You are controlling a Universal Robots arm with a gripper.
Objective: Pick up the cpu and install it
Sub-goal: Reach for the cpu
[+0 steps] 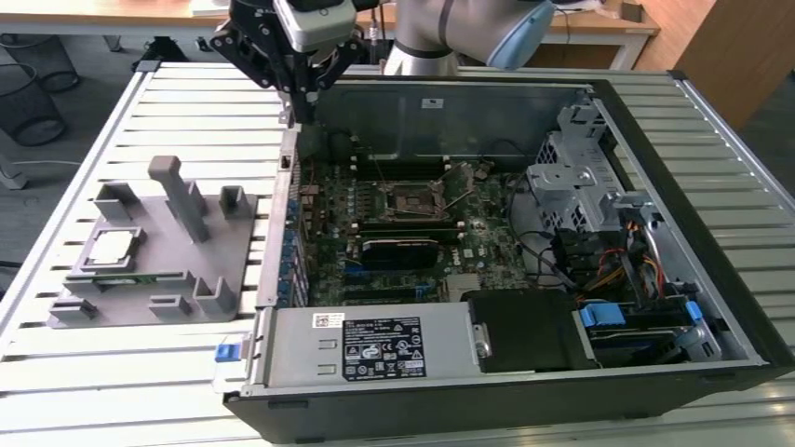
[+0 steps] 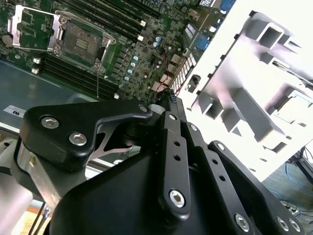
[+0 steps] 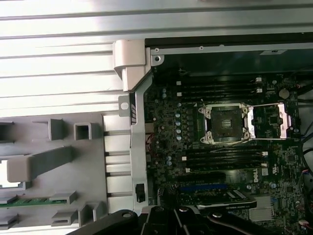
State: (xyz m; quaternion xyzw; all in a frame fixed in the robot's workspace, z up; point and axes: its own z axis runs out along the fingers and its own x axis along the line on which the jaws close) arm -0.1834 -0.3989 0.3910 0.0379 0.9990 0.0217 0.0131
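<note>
The cpu (image 1: 112, 248), a small silver-grey square with a pale edge, lies flat in a recess of the grey holder (image 1: 186, 279) on the exterior view's left, outside the computer case (image 1: 497, 391). In the first wrist view the cpu (image 3: 11, 175) shows as a pale patch at the holder's edge. My gripper (image 1: 300, 114) hangs shut and empty over the case's back corner, well away from the cpu. The black socket (image 1: 411, 199) on the motherboard stands open, its metal cover (image 3: 274, 120) swung aside and the lever up. The socket (image 2: 82, 41) looks bare in both wrist views.
A green memory stick (image 1: 118, 279) lies in the holder in front of the cpu, and a tall grey post (image 1: 174, 191) rises beside it. The case holds a drive cage (image 1: 578, 182), cables (image 1: 621, 270) and a power supply (image 1: 372, 345). Everything rests on a slatted metal table (image 1: 125, 382).
</note>
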